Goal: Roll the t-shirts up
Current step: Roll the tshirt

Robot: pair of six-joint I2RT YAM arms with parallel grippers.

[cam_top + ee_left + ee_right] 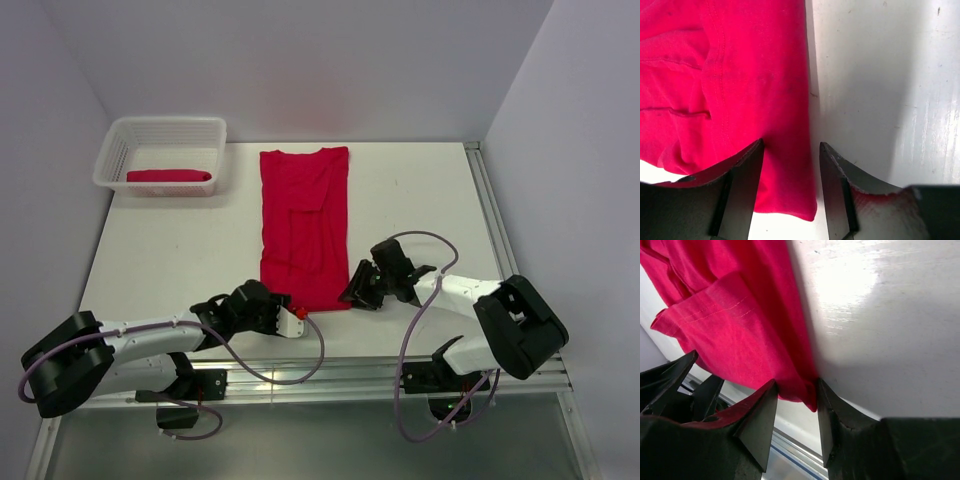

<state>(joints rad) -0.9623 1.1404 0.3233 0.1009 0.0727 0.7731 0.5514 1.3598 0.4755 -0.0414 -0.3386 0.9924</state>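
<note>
From above we see one red t-shirt [304, 228] lying flat and folded lengthwise mid-table, a second rolled t-shirt [169, 176] in the white basket [112, 150] at far left. Our left gripper [291, 316] and right gripper [352, 291] sit at the shirt's near corners. The left wrist view shows parted jaws straddling the hem's edge; whether they pinch it we cannot tell. The right wrist view shows jaws gathering the cloth's corner between them.

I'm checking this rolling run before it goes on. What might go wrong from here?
The left gripper straddles only the folded t-shirt's near edge, so the cloth may slip out. The right gripper pinches only a small bunch at the corner; uneven holds could skew the roll.
</note>
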